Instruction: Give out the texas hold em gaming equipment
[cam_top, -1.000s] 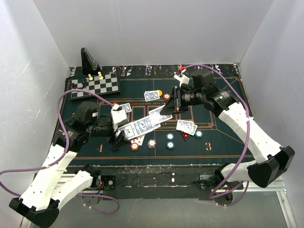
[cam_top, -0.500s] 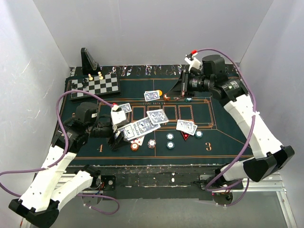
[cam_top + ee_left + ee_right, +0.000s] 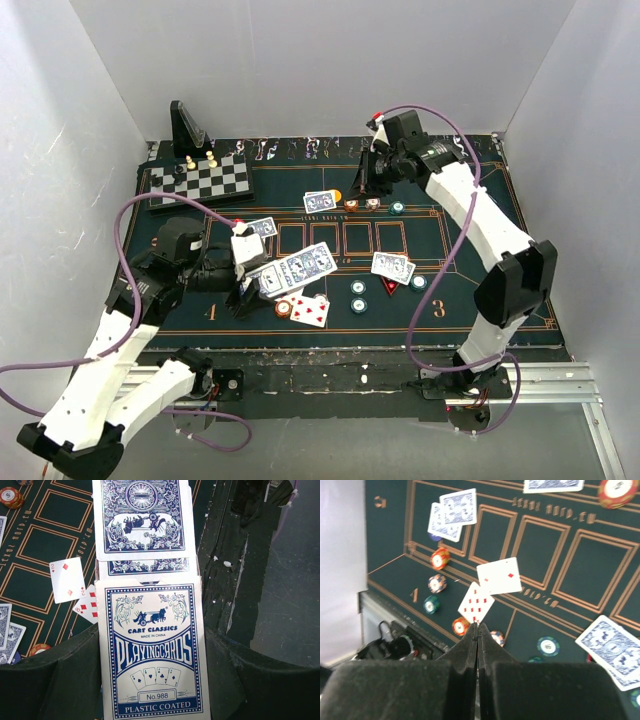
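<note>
Cards (image 3: 142, 520) poke from the card box (image 3: 155, 650) clenched in the left claw (image 3: 244, 290), two face-up cards (image 3: 67, 580) just beside that box; the right claw (image 3: 478, 627), pinched shut, seemingly empty, well beyond it, should open before plucking one squarely.

White shells cover my left arm (image 3: 100, 355) and right arm (image 3: 485, 220), with black joints and bases. A purple cable (image 3: 165, 197) loops along each. My right gripper (image 3: 478, 626) ends in matte black wedge fingers (image 3: 420, 690).
</note>
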Robot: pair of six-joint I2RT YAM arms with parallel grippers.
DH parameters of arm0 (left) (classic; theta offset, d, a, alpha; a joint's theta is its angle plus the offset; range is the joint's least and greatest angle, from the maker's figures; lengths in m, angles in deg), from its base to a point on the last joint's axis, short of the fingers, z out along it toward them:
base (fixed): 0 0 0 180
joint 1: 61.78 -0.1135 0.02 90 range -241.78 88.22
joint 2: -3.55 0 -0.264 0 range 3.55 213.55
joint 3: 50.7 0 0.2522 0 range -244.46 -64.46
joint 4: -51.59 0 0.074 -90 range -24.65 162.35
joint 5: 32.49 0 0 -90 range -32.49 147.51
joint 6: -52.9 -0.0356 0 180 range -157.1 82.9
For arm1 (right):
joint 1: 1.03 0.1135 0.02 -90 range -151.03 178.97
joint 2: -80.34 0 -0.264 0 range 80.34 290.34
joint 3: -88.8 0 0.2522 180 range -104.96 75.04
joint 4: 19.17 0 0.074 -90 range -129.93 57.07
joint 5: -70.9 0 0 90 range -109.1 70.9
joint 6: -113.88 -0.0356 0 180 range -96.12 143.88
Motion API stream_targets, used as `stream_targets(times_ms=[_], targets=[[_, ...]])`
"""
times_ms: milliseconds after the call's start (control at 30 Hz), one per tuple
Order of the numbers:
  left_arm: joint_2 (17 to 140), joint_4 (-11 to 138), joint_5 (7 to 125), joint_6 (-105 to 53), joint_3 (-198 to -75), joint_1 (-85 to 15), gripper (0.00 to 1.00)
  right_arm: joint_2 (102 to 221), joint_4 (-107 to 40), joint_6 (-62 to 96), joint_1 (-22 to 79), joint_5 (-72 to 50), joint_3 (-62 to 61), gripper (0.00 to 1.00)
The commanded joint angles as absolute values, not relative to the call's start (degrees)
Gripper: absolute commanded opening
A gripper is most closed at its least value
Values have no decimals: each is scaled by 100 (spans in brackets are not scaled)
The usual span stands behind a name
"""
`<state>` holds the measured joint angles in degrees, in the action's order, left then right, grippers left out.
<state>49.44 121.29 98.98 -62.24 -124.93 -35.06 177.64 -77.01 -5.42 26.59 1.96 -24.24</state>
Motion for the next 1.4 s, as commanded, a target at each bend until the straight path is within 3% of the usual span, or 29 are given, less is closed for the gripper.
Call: stream_targets(times_ms=[0,500,700,800,967,1133,1367], targets=[[4784,12063,10110,-6153,-12493,-3541,0,18175,-8109,-100,2788,-810,-3077,1],[4705,12037,10084,-6162,-12431,-3532,0,18871,-8049,-38,3070,-743,-3124,1],[4688,12072,10084,-6188,-12414,-3532,0,18336,-6714,-319,3184,462,-1059,18],[4705,12063,10084,-6179,-12414,-3532,0,18230,-6510,-372,3202,542,-749,26],[4714,12089,10057,-6197,-12458,-3532,0,18054,-6370,-293,3219,760,-564,50],[4697,12054,10066,-6179,-12458,-3532,0,18220,-6264,-21,3483,1253,-432,57],[4740,12063,10066,-6170,-12519,-3532,0,18721,-6010,24,3720,1552,-424,56]])
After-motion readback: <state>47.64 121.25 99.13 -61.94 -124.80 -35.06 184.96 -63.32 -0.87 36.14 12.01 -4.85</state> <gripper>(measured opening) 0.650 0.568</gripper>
